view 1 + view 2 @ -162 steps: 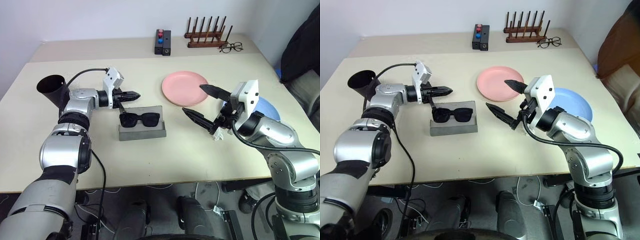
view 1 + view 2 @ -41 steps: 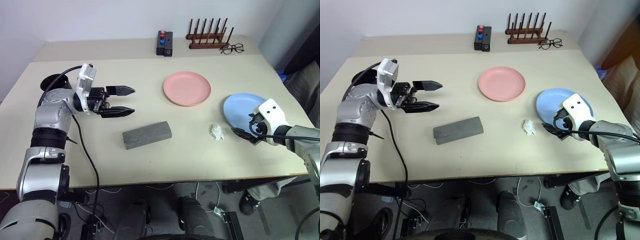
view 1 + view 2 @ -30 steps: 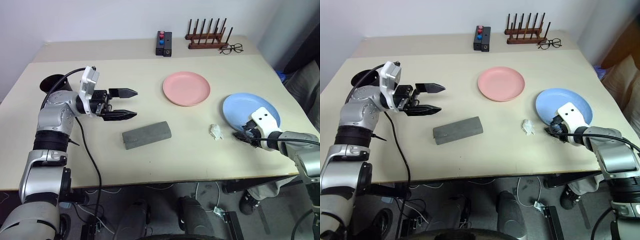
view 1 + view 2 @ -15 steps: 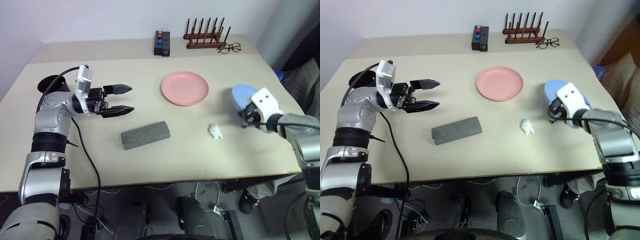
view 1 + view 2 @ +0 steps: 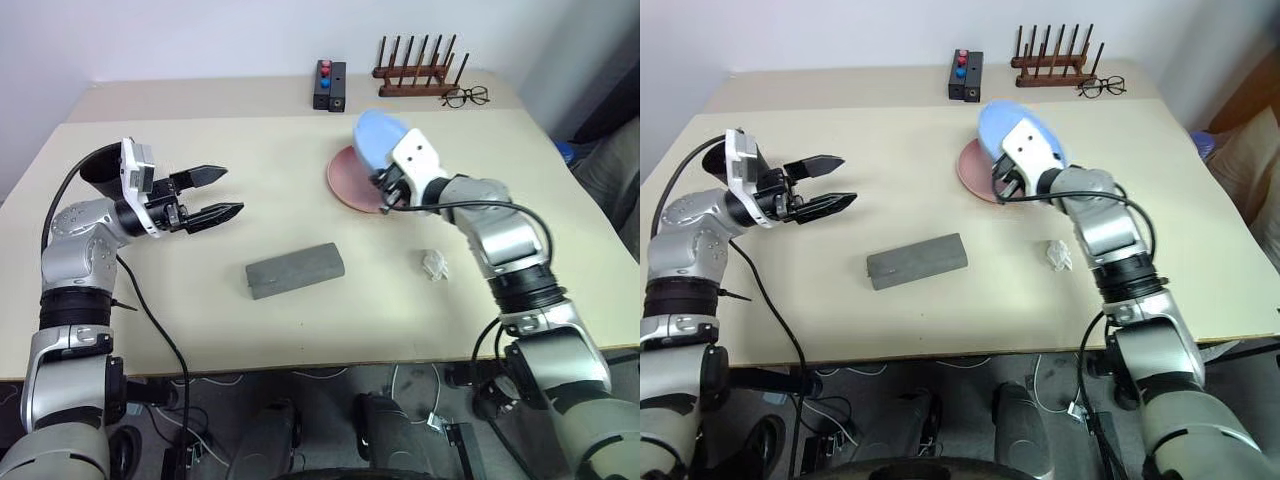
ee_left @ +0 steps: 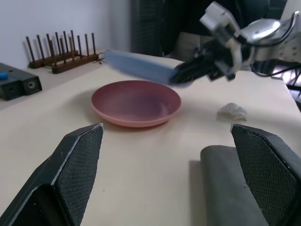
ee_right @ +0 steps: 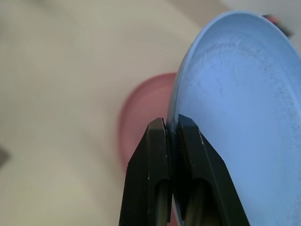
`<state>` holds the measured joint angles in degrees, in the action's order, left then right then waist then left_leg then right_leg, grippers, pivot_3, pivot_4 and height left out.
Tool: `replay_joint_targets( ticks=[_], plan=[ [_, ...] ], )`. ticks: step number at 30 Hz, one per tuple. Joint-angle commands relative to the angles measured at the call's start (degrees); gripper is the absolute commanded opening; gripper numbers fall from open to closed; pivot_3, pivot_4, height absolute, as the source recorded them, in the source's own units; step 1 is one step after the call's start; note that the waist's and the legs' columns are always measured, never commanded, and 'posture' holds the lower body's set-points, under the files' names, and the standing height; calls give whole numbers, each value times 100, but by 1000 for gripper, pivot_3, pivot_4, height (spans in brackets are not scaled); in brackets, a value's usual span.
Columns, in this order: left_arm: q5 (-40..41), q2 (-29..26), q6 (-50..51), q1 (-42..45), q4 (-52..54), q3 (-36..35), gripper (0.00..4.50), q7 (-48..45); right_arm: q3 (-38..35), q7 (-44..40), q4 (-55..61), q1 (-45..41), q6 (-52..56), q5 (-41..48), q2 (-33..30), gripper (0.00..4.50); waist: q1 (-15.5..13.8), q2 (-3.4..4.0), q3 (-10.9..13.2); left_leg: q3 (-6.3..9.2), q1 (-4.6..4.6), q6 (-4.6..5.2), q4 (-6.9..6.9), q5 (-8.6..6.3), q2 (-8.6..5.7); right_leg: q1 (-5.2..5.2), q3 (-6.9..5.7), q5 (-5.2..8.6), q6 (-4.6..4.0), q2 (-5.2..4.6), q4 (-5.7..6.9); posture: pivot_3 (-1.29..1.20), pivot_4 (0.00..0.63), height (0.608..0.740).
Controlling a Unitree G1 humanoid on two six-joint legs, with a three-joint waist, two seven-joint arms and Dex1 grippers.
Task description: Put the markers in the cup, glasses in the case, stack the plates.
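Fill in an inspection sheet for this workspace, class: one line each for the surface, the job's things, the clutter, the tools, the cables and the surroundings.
Surface: beige table, flat and dry-looking.
Job's things: blue plate held tilted above the pink plate, which lies on the table; grey case shut, lying near the middle; black cup behind the left arm. Markers and sunglasses: nothing seen.
Clutter: crumpled white scrap; black box with red and blue buttons; wooden peg rack; clear eyeglasses.
Tools: left tool open, holding nothing; right tool shut on the blue plate's rim.
Cables: black cable hanging from the left arm.
Surroundings: white wall behind.
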<state>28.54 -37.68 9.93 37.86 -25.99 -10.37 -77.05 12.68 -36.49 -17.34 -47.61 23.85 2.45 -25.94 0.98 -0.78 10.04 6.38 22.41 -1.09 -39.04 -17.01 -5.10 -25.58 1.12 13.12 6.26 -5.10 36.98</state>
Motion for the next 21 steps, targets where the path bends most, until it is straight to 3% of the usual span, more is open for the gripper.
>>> replay_joint_targets(
  ticks=[1, 3, 4, 6, 12, 17, 21],
  plan=[
    [126, -134, 84, -156, 414, -214, 4500, 117, -49, -95, -211, -227, -393, -107, 65, 25, 6, 0, 0, 0, 0, 0, 0, 0, 0, 0, 0, 0, 0, 0, 1, 0, 150, 740],
    [146, -153, 141, -236, 528, -243, 4500, 191, -55, -121, -435, -252, -500, -140, 118, 25, 15, 1, 0, -1, 0, 0, 0, 0, 0, 0, 0, 0, 0, 1, 1, 0, 150, 740],
    [153, -164, 149, -272, 571, -252, 4500, 213, -62, -138, -525, -264, -553, -161, 137, 669, 14, 1, 0, -1, -1, -1, 0, 0, 1, 0, 0, 0, 0, 2, 1, 0, 150, 740],
    [169, -177, 172, -323, 626, -267, 4500, 236, -68, -113, -648, -310, -668, -232, 162, 1382, 14, 1, 0, 0, -1, -1, 0, 1, 3, 0, 0, 0, 0, 3, 1, 0, 150, 740],
    [204, -155, 246, -313, 676, -235, 4500, 169, -403, -169, -482, -345, -454, 2, 178, 4402, 16, 1, 1, -1, 0, -1, 0, 1, 2, -1, 0, 0, 0, 3, 1, 0, 150, 740],
    [396, -156, 534, -312, 844, -118, 4500, -225, -1164, -274, 287, -124, 668, 666, -102, 4462, -18, 3, 1, 0, 0, -1, 0, 0, 2, 0, 0, 0, 0, 1, 0, 0, 150, 740],
    [389, -161, 730, -290, 1000, 182, 4500, -646, -1660, -590, 1691, 683, 2084, 1246, -874, 4462, -56, 2, 1, 8, 2, 4, 2, -3, 1, 6, -4, 1, -1, 1, -6, 0, 150, 740]
  ],
)
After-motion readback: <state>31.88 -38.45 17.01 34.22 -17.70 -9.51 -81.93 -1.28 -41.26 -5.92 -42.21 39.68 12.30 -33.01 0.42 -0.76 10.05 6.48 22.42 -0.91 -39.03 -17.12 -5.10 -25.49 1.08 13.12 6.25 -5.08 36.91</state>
